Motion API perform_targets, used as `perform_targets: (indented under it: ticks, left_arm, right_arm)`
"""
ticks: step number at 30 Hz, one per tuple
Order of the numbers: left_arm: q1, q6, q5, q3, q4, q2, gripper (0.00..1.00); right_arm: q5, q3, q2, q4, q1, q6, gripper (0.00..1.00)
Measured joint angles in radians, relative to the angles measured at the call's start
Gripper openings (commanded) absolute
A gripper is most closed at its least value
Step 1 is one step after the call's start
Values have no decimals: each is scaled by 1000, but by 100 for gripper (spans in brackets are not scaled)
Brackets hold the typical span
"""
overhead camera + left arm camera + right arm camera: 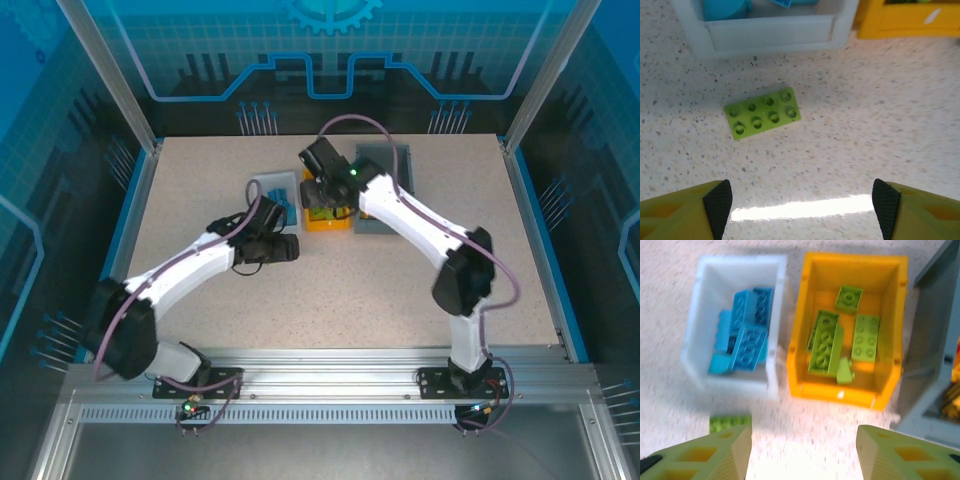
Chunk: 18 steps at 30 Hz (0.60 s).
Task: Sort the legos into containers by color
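A loose green lego (762, 113) lies flat on the table just in front of the white container (775, 30); it also peeks out beside my right finger as a green lego (730, 421). My left gripper (801, 210) hovers open short of it, nothing between the pads. The white container (740, 382) holds several blue legos (747, 332). The orange-yellow container (840, 392) holds several green legos (825, 347). My right gripper (802, 450) hangs open and empty above the orange-yellow container. The grey container (930, 365) shows orange-yellow bricks (952, 390) at its edge.
From above, the three containers stand side by side at the table's middle back: white (272, 185), orange-yellow (325, 222), grey (385, 160). Both arms reach in toward them, left gripper (285, 247) and right gripper (322, 190) close together. Bare tabletop spreads to the left, right and front.
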Motion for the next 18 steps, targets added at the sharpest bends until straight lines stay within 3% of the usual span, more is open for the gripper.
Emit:
perform_targets:
  ticks: [8,13,18]
  left_arm:
    - [46,288,18,159,-38,246,79]
    - [48,414,31,207,-50,327,80]
    - [62,486,33,227,-67,361,80]
  right_arm:
    - [3,-573,-355,214,115,27,60]
    - [10,-734,-512,222,147,87,61]
    - [21,-781,-647,220,184,142,61]
